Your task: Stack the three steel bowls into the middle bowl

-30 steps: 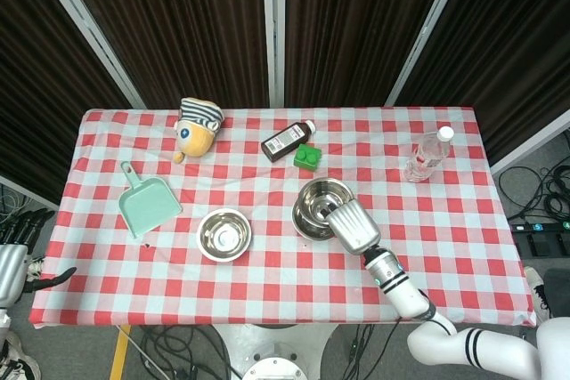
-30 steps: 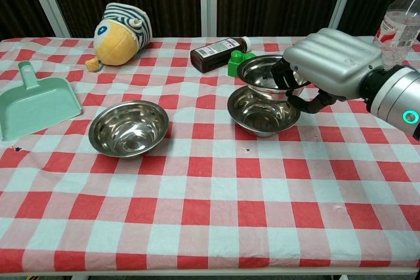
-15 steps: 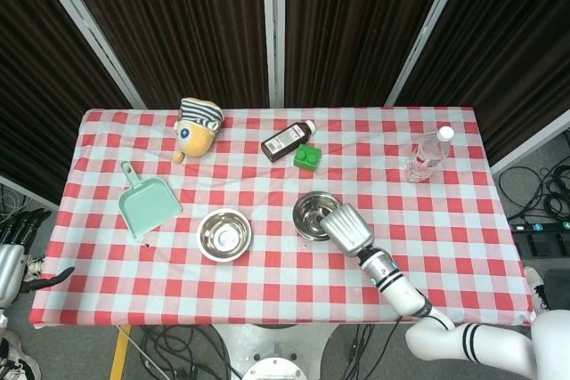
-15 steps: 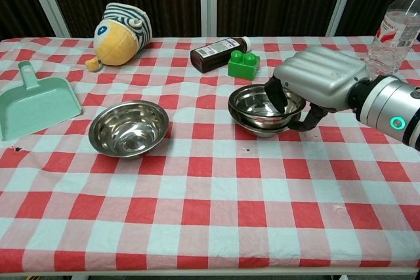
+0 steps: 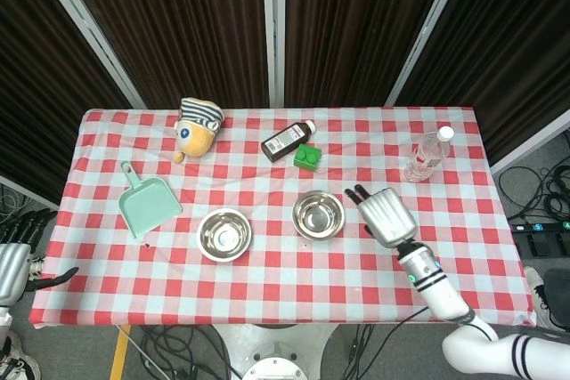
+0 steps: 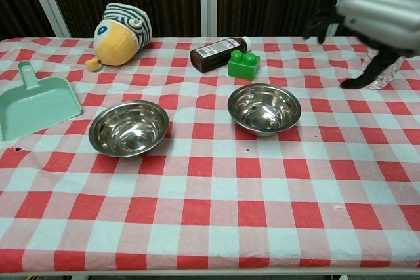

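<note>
Two steel bowls sit nested as one stack (image 5: 318, 214) near the table's middle, also seen in the chest view (image 6: 264, 108). A third steel bowl (image 5: 224, 234) stands alone to their left (image 6: 128, 128). My right hand (image 5: 385, 214) hovers just right of the stack, raised above the table, with its fingers apart and nothing in them; in the chest view it is blurred at the upper right (image 6: 380, 11). My left hand (image 5: 13, 260) hangs off the table's left front corner, holding nothing.
A mint dustpan (image 6: 33, 101) lies at the left. At the back are a striped plush toy (image 6: 121, 25), a brown bottle (image 6: 216, 52) and a green brick (image 6: 243, 65). A water bottle (image 5: 427, 156) stands at the right, behind my right hand.
My right hand lowered its bowl into the middle bowl, let go, then rose and drew back to the right. The left hand stayed put.
</note>
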`<act>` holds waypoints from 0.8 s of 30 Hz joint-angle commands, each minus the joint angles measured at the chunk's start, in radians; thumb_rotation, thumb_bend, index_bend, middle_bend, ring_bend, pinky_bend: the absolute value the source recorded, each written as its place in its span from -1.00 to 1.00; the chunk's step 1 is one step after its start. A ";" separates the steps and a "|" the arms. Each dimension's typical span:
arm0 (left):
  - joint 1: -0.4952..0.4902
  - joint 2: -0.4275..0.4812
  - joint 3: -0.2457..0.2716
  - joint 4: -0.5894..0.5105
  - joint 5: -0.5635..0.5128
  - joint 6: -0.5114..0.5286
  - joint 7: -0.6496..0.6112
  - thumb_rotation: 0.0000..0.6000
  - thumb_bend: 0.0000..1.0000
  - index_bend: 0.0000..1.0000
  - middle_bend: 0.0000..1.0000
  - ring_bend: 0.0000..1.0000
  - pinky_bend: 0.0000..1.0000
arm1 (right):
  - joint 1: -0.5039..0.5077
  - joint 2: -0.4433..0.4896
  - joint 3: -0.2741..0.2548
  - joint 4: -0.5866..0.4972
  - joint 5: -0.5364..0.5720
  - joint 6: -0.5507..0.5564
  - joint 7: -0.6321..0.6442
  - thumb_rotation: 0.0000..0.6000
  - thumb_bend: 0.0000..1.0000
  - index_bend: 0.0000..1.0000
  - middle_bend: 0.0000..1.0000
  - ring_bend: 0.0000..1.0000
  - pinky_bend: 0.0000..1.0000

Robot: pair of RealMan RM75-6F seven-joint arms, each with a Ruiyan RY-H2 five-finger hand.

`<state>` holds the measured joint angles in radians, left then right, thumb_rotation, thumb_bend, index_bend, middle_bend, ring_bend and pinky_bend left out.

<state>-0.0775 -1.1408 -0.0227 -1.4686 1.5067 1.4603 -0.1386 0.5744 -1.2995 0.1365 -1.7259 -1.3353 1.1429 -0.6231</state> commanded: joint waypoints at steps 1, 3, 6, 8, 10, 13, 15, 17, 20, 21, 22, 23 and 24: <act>-0.008 -0.011 0.004 0.005 0.001 -0.015 0.024 0.44 -0.85 -0.67 -0.57 -0.74 -0.66 | -0.137 0.143 -0.034 -0.063 -0.060 0.159 0.149 1.00 -0.91 -0.51 -0.36 0.16 0.31; -0.014 -0.017 0.005 0.005 0.004 -0.023 0.038 0.50 -0.85 -0.67 -0.57 -0.75 -0.66 | -0.184 0.187 -0.053 -0.057 -0.083 0.210 0.197 1.00 -0.91 -0.56 -0.43 -0.27 -0.12; -0.024 -0.026 0.006 0.002 0.007 -0.034 0.058 0.59 -0.85 -0.67 -0.57 -0.74 -0.66 | -0.249 0.261 -0.086 -0.070 -0.091 0.254 0.263 1.00 -0.92 -0.70 -0.63 -0.79 -0.77; -0.031 -0.031 0.007 0.000 0.007 -0.044 0.072 0.61 -0.85 -0.67 -0.57 -0.74 -0.66 | -0.286 0.293 -0.100 -0.084 -0.091 0.281 0.306 1.00 -0.92 -0.75 -0.68 -0.89 -0.92; -0.037 -0.037 0.010 -0.002 0.006 -0.060 0.088 0.64 -0.85 -0.67 -0.57 -0.74 -0.66 | -0.316 0.303 -0.109 -0.077 -0.106 0.313 0.333 1.00 -0.92 -0.76 -0.69 -0.91 -0.96; -0.048 -0.043 0.021 -0.008 0.011 -0.084 0.117 0.69 -0.83 -0.67 -0.57 -0.75 -0.66 | -0.349 0.302 -0.114 -0.061 -0.126 0.354 0.360 1.00 -0.92 -0.76 -0.70 -0.93 -1.00; -0.055 -0.047 0.027 -0.013 0.018 -0.096 0.138 0.75 -0.83 -0.67 -0.57 -0.75 -0.65 | -0.361 0.300 -0.112 -0.055 -0.135 0.370 0.377 1.00 -0.92 -0.76 -0.70 -0.95 -1.00; -0.063 -0.048 0.036 -0.025 0.026 -0.111 0.162 0.93 -0.82 -0.67 -0.57 -0.75 -0.54 | -0.369 0.301 -0.108 -0.049 -0.141 0.378 0.396 1.00 -0.92 -0.76 -0.70 -0.95 -1.00; -0.076 -0.044 0.049 -0.050 0.038 -0.135 0.200 1.00 -0.81 -0.67 -0.57 -0.73 -0.41 | -0.370 0.300 -0.092 -0.038 -0.138 0.378 0.411 1.00 -0.92 -0.76 -0.70 -0.95 -1.00; -0.079 -0.044 0.053 -0.058 0.042 -0.140 0.211 1.00 -0.81 -0.67 -0.57 -0.72 -0.39 | -0.369 0.300 -0.087 -0.036 -0.132 0.375 0.415 1.00 -0.91 -0.76 -0.71 -0.95 -1.00; -0.082 -0.044 0.056 -0.068 0.047 -0.145 0.222 1.00 -0.81 -0.67 -0.57 -0.72 -0.38 | -0.369 0.301 -0.082 -0.036 -0.126 0.371 0.418 1.00 -0.89 -0.76 -0.71 -0.95 -1.00; -0.085 -0.043 0.063 -0.082 0.054 -0.151 0.236 1.00 -0.81 -0.67 -0.57 -0.71 -0.38 | -0.367 0.304 -0.076 -0.037 -0.117 0.364 0.423 1.00 -0.87 -0.77 -0.72 -0.95 -1.00; -0.088 -0.043 0.068 -0.094 0.060 -0.157 0.246 1.00 -0.81 -0.67 -0.57 -0.71 -0.38 | -0.366 0.306 -0.072 -0.039 -0.112 0.359 0.425 1.00 -0.84 -0.77 -0.72 -0.95 -1.00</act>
<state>-0.1585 -1.1846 0.0353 -1.5467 1.5559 1.3144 0.0937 0.2069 -0.9965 0.0587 -1.7641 -1.4536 1.5080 -0.2023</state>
